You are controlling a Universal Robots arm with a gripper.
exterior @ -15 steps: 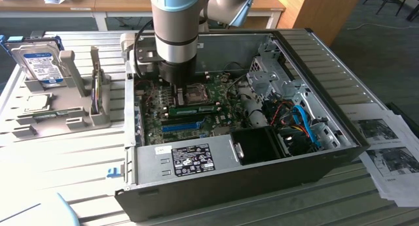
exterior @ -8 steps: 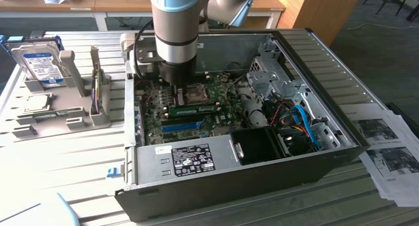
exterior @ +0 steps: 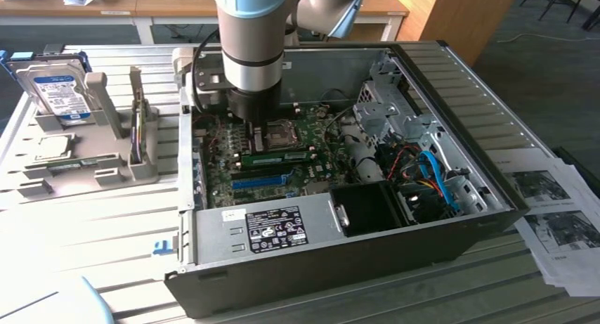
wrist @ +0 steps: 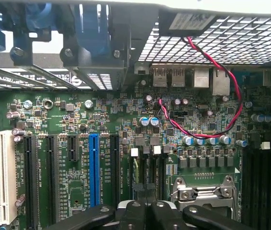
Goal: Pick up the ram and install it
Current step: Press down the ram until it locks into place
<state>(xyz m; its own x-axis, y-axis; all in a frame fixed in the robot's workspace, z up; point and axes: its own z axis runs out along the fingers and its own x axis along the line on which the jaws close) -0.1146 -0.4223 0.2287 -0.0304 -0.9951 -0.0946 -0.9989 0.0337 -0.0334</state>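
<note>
Green ram [exterior: 277, 157] stick, dark chips

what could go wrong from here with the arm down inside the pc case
1. The shut gripper sits low over the motherboard. A sideways drift could knock the capacitors or the CPU socket.
2. The red-black cable loops across the board nearby and might snag on the gripper.
</note>
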